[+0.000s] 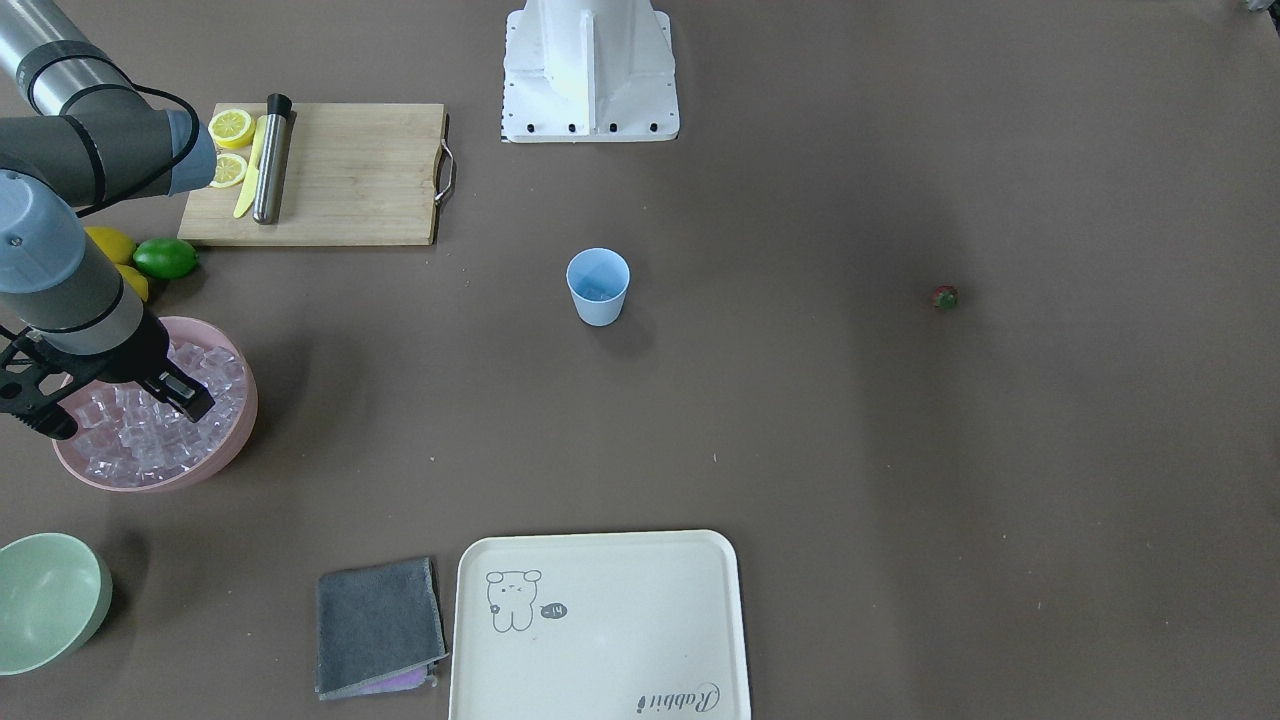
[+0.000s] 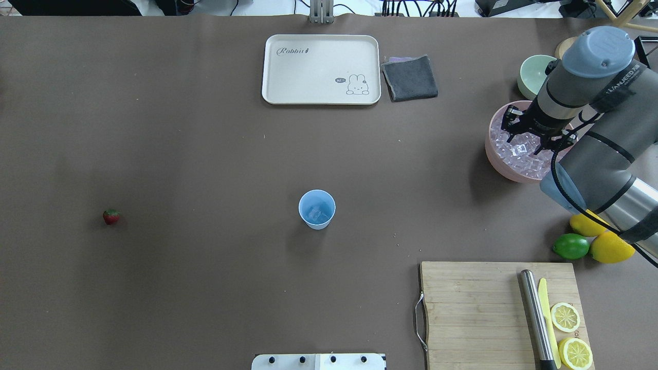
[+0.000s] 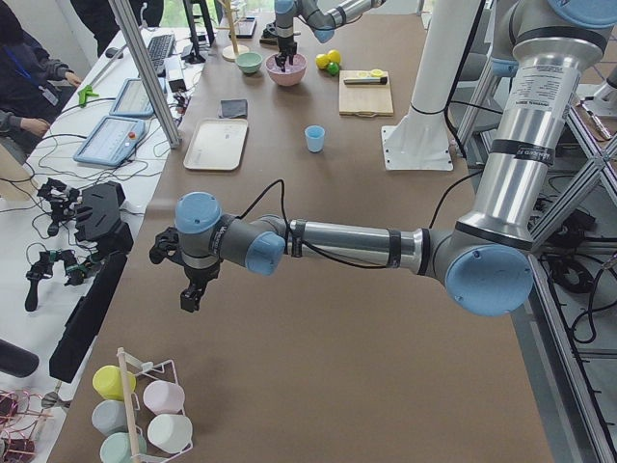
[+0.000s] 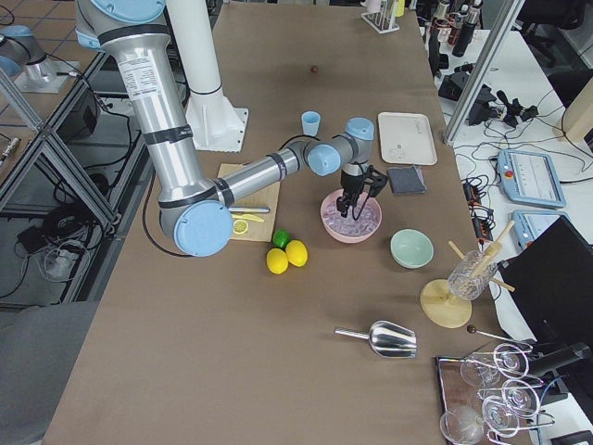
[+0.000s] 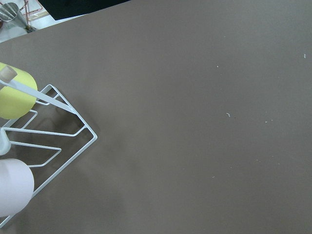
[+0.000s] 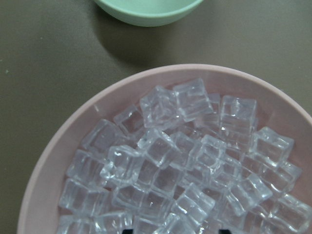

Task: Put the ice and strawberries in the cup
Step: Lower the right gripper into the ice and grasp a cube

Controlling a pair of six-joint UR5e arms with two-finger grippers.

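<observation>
Glassy ice (image 6: 161,161) lay heaped in the pink bowl (image 1: 240,430) straight below the right fingers (image 1: 188,394), which stood wide and empty. Its cubes looked hard, light and slippery, best pinched across flat faces. Well off stood the cup (image 1: 598,285), the strawberry (image 1: 945,297) farther still. How the left fingers (image 3: 191,297) stood could not be told.

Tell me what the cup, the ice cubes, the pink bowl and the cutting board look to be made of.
The cup: likely plastic, matte light blue, thin wall. The ice: clear and glassy with sharp edges; real ice or acrylic, cannot tell. The pink bowl: seemingly plastic, smooth with a soft sheen. The cutting board: wood or bamboo, pale grain in strips.
</observation>
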